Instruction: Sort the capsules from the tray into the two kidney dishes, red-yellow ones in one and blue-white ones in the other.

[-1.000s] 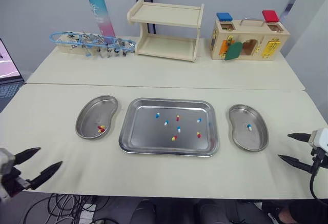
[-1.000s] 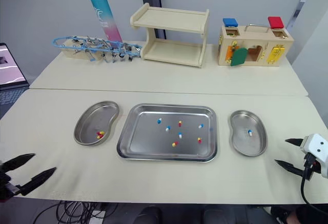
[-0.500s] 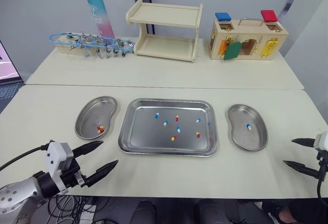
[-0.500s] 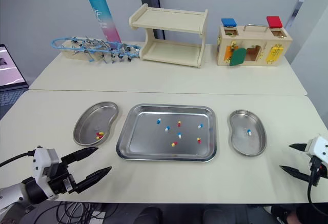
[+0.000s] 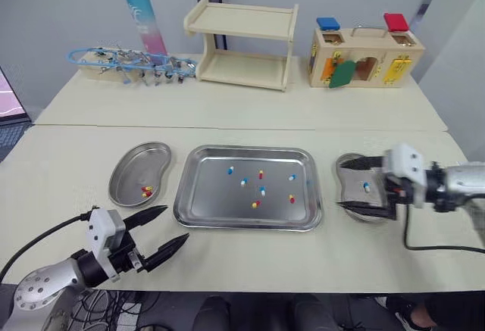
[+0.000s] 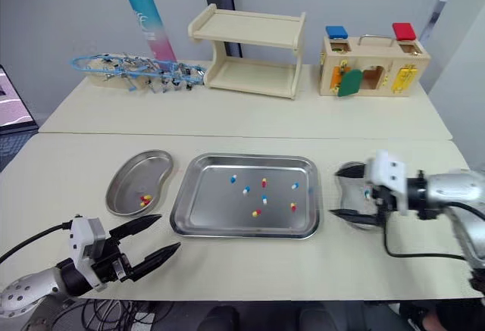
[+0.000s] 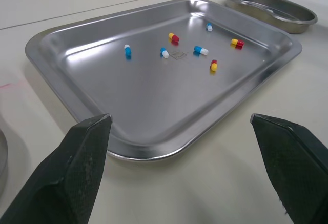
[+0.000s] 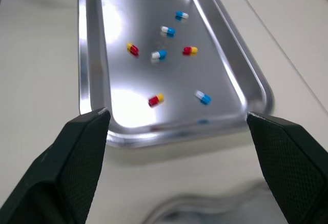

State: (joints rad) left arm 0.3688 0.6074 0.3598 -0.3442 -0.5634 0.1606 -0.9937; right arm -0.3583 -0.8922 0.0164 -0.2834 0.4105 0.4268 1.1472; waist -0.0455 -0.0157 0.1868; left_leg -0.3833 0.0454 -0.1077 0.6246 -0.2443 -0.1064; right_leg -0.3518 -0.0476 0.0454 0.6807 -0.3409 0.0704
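Red-yellow and blue-white capsules (image 5: 262, 190) lie scattered in your flat steel tray (image 5: 212, 198) on the tabletop (image 5: 227, 115). Your right end effector (image 5: 340, 184) hangs wide and empty over the right steel kidney dish (image 5: 353, 187); the left end effector (image 5: 176, 223), equally wide, hovers near the tray's front corner. Clip a rim reaching in and capsules could scatter.

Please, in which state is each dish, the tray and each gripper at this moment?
tray: holds seven capsules, four blue-white, three red-yellow.
left kidney dish: holds red-yellow capsules.
right kidney dish: holds one blue-white capsule.
left gripper: open, empty.
right gripper: open, empty, at the right kidney dish.
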